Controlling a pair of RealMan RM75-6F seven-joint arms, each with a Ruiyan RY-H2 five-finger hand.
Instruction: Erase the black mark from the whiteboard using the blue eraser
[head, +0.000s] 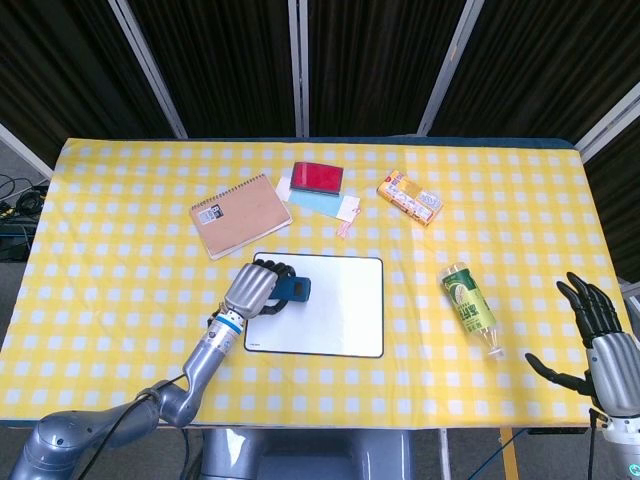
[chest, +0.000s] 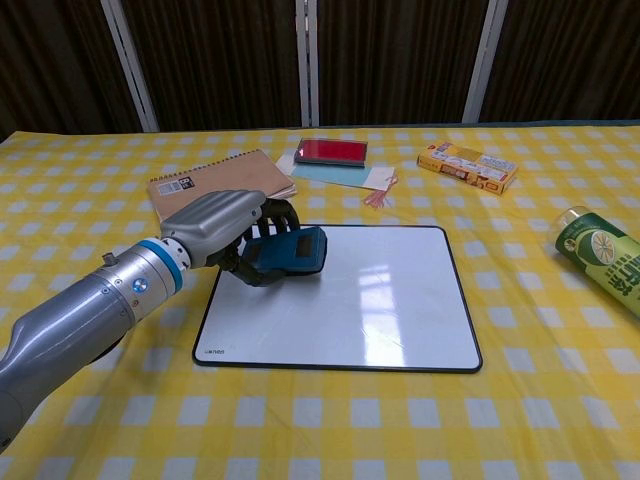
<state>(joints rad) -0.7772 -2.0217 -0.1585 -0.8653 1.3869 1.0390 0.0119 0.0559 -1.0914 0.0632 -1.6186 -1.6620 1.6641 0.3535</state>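
No black mark can be made out on the whiteboard; part of its upper-left corner is covered by the left hand and the blue eraser, so whatever lies beneath them is hidden. A pale glare on the board's surface is seen in the chest view. The right hand is shown only in the head view, at the lower right edge of the frame over the table's near right corner, and its wrist is cut off by the frame's bottom edge. The print on the small objects at the far side of the table is too small to be read.

The left arm is extended from the lower left across the yellow checked tablecloth, and the left hand's fingers are wrapped around the eraser from above, with the eraser gripped at the board's upper-left corner. Whether the eraser is touching the board cannot be told for certain. The right hand is held with its dark fingers spread apart and nothing in them.

One whiteboard and one eraser are counted. Also counted on the table are one spiral notebook, one red case lying on light blue paper, one yellow snack box, and one green bottle lying on its side, well apart from the board.
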